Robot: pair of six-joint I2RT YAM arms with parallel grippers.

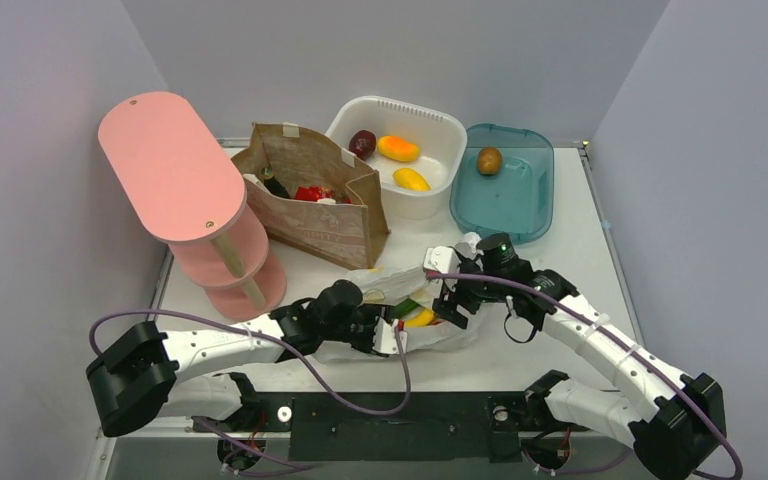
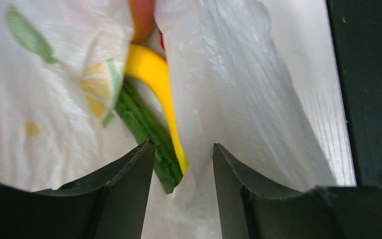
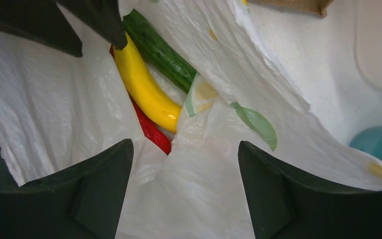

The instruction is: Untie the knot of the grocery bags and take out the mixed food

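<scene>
Item 1, left gripper: I am reading it as released. The fingers are standing apart, with the end of the cucumber and a fold of film lying between them, nothing pinched.

Item 2, grocery bag: lying crumpled mid-table between both grippers, its mouth gaping, lemon-slice and leaf prints showing.

Item 3, contents, all sitting inside that bag: the cucumber, a curved yellow piece lying against it, a red pepper peeking from beneath the yellow, and a peach-coloured fruit deeper in.

Item 4, right gripper: released, jaws wide, hanging over the bag's opening.

Item 5, farther back I am logging:
- a brown paper bag, with a pink stand to its left
- a white tub holding a dark red fruit and two orange-yellow fruits
- a teal tray carrying a brown fruit
</scene>
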